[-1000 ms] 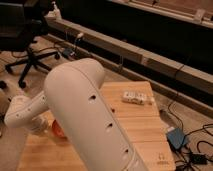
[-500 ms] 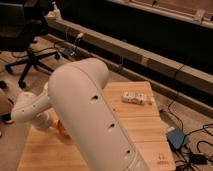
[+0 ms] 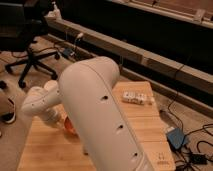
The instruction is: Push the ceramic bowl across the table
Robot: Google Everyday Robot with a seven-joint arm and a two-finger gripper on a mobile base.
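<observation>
- Ceramic bowl (image 3: 69,125): only an orange-red sliver shows, on the table (image 3: 145,131) just right of and below the gripper, mostly hidden behind the white arm (image 3: 102,117).
- Gripper (image 3: 56,120): low at the table's left side beside the bowl; pincer state cannot tell.
- Small white packet (image 3: 136,97): well apart, far right of the gripper.
- Advice: keep contact low on the bowl wall and push slow and straight, steering clear of the packet.

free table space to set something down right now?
Bare table right of the arm, from the small white packet toward the near right corner. Also the near left strip below the ceramic bowl. Crowded at left centre: bowl and arm, with the gripper hidden behind the arm.
</observation>
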